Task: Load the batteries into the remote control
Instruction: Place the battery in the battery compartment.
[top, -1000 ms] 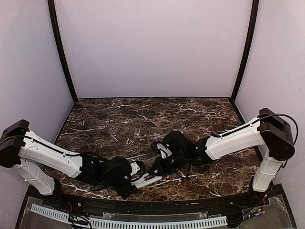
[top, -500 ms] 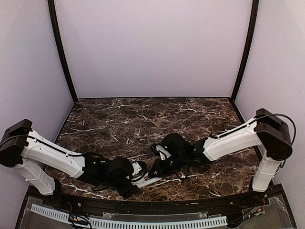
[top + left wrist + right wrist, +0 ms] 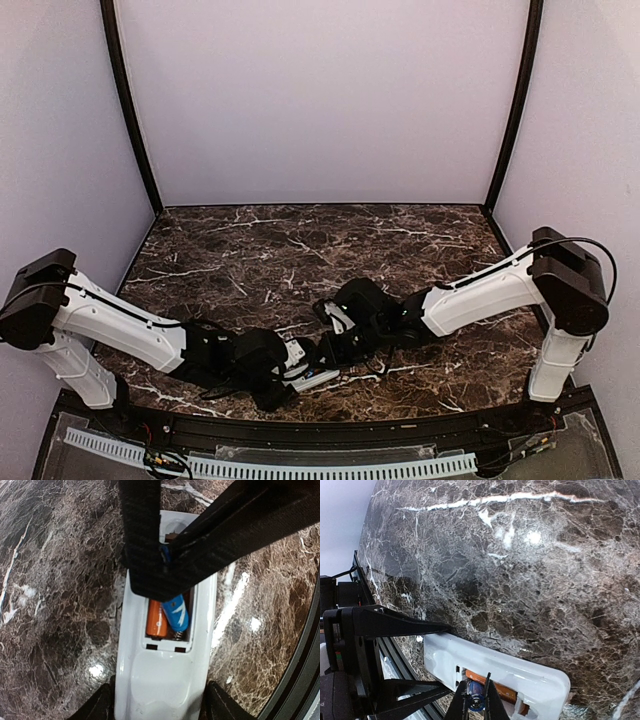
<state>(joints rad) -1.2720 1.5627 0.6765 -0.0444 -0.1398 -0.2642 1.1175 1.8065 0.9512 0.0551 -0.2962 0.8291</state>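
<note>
The blue battery is pinched at its upper end by the right gripper. Its fingers are pressed together on the battery and, in the left wrist view, are seen coming in from 12 and 1 o'clock. The battery is held tilted. Its lower end, pointing to 5 o'clock, is set in the compartment by the spring, and its gripped end is raised. The orange battery is seated flat in the compartment, just beside the blue one at its 9 o'clock side.

The compartment is cut into the back of the remote, which is laid face down on the table. In that view its long axis runs from 12 to 6 o'clock. The end of the remote at 6 o'clock is straddled by the left gripper. Its fingers are set at 9 and 3 o'clock of the body, beside the long sides. They are still closing, so the remote is not yet clamped across its width.

In the top view the remote is found at 6 o'clock on the table, near the front edge. The left gripper is at its 9 o'clock and the right gripper at its 1 o'clock.
</note>
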